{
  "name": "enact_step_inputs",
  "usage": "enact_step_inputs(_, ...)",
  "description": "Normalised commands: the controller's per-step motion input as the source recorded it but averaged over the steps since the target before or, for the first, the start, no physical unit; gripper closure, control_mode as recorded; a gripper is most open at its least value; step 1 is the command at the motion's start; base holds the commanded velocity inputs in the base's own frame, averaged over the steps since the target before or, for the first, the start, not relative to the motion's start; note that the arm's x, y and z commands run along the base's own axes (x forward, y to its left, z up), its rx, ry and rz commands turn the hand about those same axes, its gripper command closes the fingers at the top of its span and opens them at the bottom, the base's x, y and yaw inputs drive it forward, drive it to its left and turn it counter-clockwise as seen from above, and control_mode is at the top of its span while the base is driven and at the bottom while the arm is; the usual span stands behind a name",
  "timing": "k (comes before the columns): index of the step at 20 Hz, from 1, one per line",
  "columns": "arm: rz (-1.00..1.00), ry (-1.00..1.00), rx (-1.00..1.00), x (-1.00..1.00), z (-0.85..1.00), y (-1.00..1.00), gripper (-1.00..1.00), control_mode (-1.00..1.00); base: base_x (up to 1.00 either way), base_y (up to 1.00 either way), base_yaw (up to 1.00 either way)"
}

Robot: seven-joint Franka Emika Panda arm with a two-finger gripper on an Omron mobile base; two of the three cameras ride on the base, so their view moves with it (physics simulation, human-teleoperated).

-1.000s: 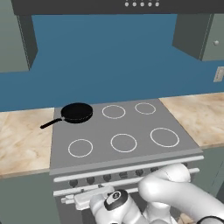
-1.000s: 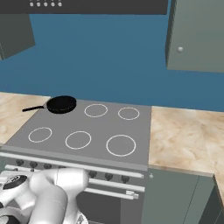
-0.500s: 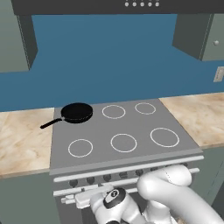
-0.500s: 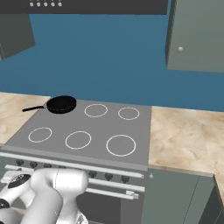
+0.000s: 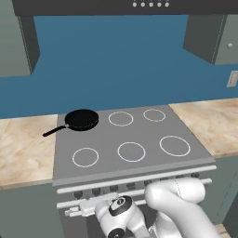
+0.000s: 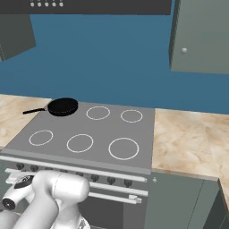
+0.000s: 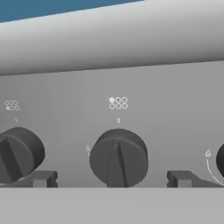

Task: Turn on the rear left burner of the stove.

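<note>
The stove (image 5: 139, 135) is a wide grey flat-top with thin white rings; its rear left burner lies hidden under a black frying pan (image 5: 82, 119). In the hand view a dark round knob (image 7: 118, 157) fills the centre, and the dot mark (image 7: 118, 103) above it has its top-left dot filled. My gripper (image 7: 113, 179) is open, one fingertip on each side of this knob and clear of it. In the left base view my gripper (image 5: 95, 206) is low against the knob row (image 5: 116, 188), near its left end.
Another knob (image 7: 17, 153) sits to the left and the edge of a third (image 7: 220, 159) to the right. Beige marbled counters (image 5: 23, 148) (image 6: 188, 138) flank the stove. A silver bar handle (image 6: 112, 197) runs below the knobs.
My hand has crept slightly up and closer to the knob panel. The pan and stove are unchanged.
</note>
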Motion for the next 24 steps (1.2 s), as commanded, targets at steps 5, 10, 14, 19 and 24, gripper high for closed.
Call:
enact_step_inputs(5, 0.00, 0.00, 0.00, 0.25, -0.10, 0.02, -1.00, -1.00, 0.00, 0.00, 0.00)
enact_step_inputs(10, 0.00, 0.00, 0.00, 0.18, -0.24, 0.08, -1.00, -1.00, 0.00, 0.00, 0.00)
enact_step_inputs(14, 0.00, 0.00, 0.00, 0.11, -0.20, 0.13, 1.00, -1.00, 0.00, 0.00, 0.00)
enact_step_inputs(19, 0.00, 0.00, 0.00, 0.02, -0.01, 0.06, 1.00, -1.00, 0.00, 0.00, 0.00)
enact_step_inputs(24, 0.01, -0.02, 0.00, -0.10, 0.00, 0.00, 1.00, -1.00, 0.00, 0.00, 0.00)
